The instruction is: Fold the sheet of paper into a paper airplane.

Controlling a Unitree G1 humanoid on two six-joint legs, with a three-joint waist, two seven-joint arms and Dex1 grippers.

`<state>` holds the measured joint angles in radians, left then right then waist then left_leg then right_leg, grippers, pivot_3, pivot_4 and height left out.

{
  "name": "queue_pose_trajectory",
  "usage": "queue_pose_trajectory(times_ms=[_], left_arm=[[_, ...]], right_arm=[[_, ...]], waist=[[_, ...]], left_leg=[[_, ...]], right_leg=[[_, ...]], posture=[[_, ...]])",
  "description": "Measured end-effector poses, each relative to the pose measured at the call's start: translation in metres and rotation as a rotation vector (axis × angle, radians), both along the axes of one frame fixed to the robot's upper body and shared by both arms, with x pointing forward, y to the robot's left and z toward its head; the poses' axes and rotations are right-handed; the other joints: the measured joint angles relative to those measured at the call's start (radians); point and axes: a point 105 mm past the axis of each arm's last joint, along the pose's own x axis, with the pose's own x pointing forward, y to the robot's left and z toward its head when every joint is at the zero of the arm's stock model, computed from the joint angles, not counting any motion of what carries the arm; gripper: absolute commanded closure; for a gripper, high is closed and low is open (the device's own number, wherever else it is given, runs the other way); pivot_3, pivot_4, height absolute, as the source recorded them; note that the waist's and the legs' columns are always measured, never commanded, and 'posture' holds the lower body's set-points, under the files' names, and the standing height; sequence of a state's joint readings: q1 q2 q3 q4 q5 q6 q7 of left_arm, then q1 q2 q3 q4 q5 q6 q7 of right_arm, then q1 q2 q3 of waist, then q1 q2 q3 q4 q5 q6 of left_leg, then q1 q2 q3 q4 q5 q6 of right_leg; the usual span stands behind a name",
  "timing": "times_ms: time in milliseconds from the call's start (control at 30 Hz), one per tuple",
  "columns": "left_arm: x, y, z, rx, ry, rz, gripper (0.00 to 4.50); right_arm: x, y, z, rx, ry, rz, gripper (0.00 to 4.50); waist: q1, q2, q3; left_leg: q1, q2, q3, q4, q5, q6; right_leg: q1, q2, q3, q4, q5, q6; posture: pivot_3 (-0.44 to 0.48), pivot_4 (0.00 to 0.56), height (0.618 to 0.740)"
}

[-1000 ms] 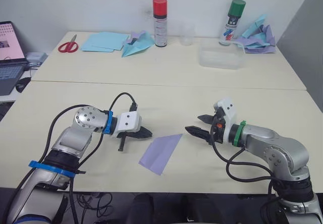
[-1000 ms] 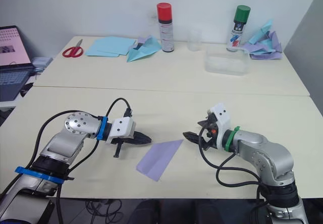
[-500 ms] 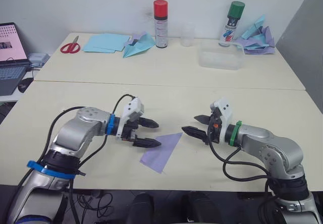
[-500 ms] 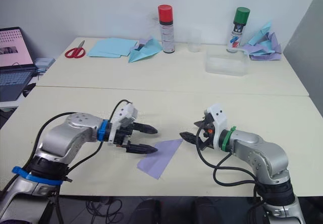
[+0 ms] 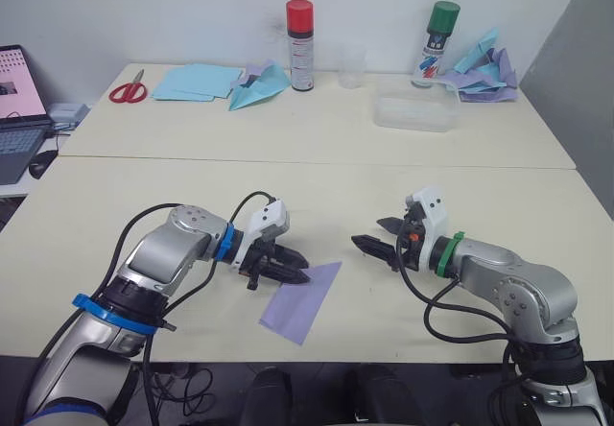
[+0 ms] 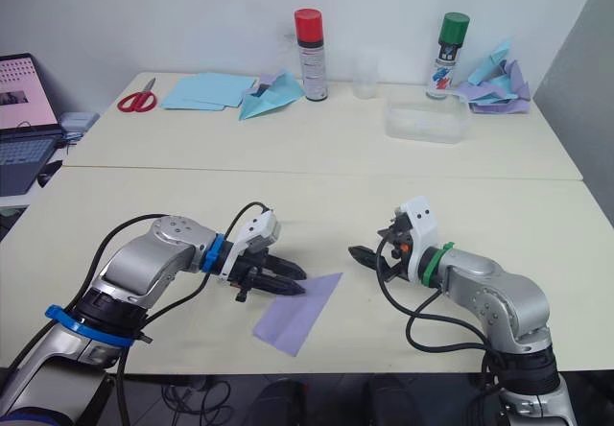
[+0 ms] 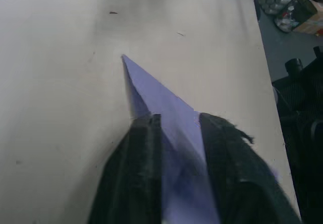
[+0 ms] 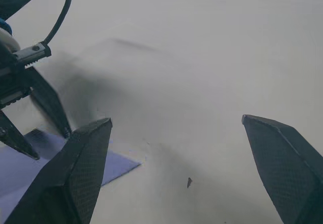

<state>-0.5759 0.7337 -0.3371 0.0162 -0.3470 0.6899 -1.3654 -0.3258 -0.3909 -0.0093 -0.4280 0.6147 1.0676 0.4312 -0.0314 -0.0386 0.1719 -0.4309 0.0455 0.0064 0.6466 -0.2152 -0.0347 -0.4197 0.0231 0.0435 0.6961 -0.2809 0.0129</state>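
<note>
Sheet of paper point(image 5: 301, 298) flat on table point(image 5: 317, 201), folded to point — left hand point(image 5: 300, 271) fingers straddle its edge, slightly parted. Right hand point(image 5: 370, 235) open, just beside point.

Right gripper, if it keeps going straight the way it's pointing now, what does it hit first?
Probably the near corner of the sheet of paper. The right gripper, open, points across the table toward the left gripper, which stands at that sheet. Depth is uncertain.

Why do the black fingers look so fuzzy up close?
In the left wrist view the left tool's fingers sit too near the lens, so they blur over the sheet of paper; in the right wrist view the right tool's fingers look sharper, with soft grey shadows on the table.
</note>
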Motion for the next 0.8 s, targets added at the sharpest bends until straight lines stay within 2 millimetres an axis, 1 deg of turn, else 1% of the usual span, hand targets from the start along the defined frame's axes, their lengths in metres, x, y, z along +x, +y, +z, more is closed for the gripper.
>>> queue_pose_trajectory(times_ms=[67,267,333,367,400,533,700,733,767,800], left_arm=[[0.0,0.003,-0.002,0.011,0.027,0.021,4.48],[0.003,0.006,-0.003,0.017,0.064,0.096,4.48],[0.007,0.003,0.001,-0.017,0.055,0.122,3.97],[0.007,0.002,0.003,-0.033,0.07,0.128,3.77],[0.006,0.002,0.006,-0.052,0.1,0.141,3.47],[0.005,0.003,0.014,-0.087,0.147,0.183,2.2],[0.006,0.004,0.013,-0.072,0.134,0.204,0.49],[0.005,0.004,0.012,-0.07,0.136,0.209,0.21],[0.004,0.004,0.01,-0.066,0.141,0.209,0.03],[0.002,0.004,0.008,-0.063,0.145,0.207,0.03]], right_arm=[[0.0,0.0,0.0,0.002,0.0,0.0,0.2],[0.0,0.001,0.0,0.003,-0.001,0.004,0.2],[0.0,0.001,0.001,0.004,-0.003,0.006,0.2],[0.0,0.001,0.001,0.004,-0.004,0.008,0.2],[0.0,0.002,0.001,0.005,-0.006,0.008,0.2],[0.0,0.002,0.001,0.006,-0.008,0.01,0.2],[0.0,0.005,0.001,0.009,-0.006,0.017,0.2],[0.0,0.005,0.001,0.009,-0.006,0.017,0.2],[0.0,0.005,0.001,0.01,-0.006,0.017,0.2],[0.0,0.005,0.001,0.01,-0.006,0.017,0.2]], waist=[[0.0,0.0,0.0],[0.0,0.0,0.0],[0.0,0.0,0.0],[0.0,0.0,0.0],[0.0,0.0,0.0],[0.0,0.0,0.0],[0.0,0.0,0.0],[0.0,0.0,0.0],[0.0,0.0,0.0],[0.0,0.0,0.0]], left_leg=[[0.0,0.0,0.0,0.0,0.0,0.0],[0.0,0.0,-0.001,0.0,0.0,0.0],[0.0,0.0,-0.001,0.0,0.0,0.0],[0.0,0.0,-0.001,0.0,0.0,0.0],[0.0,0.0,-0.001,0.0,0.0,0.0],[0.0,0.0,-0.001,0.0,0.0,0.0],[0.0,0.0,-0.001,0.0,0.0,0.0],[0.0,0.0,-0.001,0.0,0.0,0.0],[0.0,0.0,-0.001,0.0,0.0,0.0],[0.0,0.0,-0.001,0.0,0.0,0.0]], right_leg=[[0.0,0.0,0.0,0.0,0.0,0.0],[0.0,0.0,0.0,0.0,0.0,0.0],[0.0,0.0,0.0,0.0,0.0,0.0],[0.0,0.0,0.0,0.0,0.0,0.0],[0.0,0.0,0.0,0.0,0.0,0.0],[0.0,0.0,0.0,0.0,0.0,0.0],[0.0,0.0,0.0,0.0,0.0,0.0],[0.0,0.0,0.0,0.0,0.0,0.0],[0.0,0.0,0.0,0.0,0.0,0.0],[0.0,0.0,0.0,0.0,0.0,-0.001]], posture=[[0.0,0.15,0.74],[0.0,0.15,0.74],[0.0,0.15,0.74],[0.0,0.15,0.74],[0.0,0.15,0.74],[0.0,0.15,0.74],[0.0,0.15,0.74],[0.0,0.15,0.74],[0.0,0.15,0.74],[0.0,0.15,0.74]])
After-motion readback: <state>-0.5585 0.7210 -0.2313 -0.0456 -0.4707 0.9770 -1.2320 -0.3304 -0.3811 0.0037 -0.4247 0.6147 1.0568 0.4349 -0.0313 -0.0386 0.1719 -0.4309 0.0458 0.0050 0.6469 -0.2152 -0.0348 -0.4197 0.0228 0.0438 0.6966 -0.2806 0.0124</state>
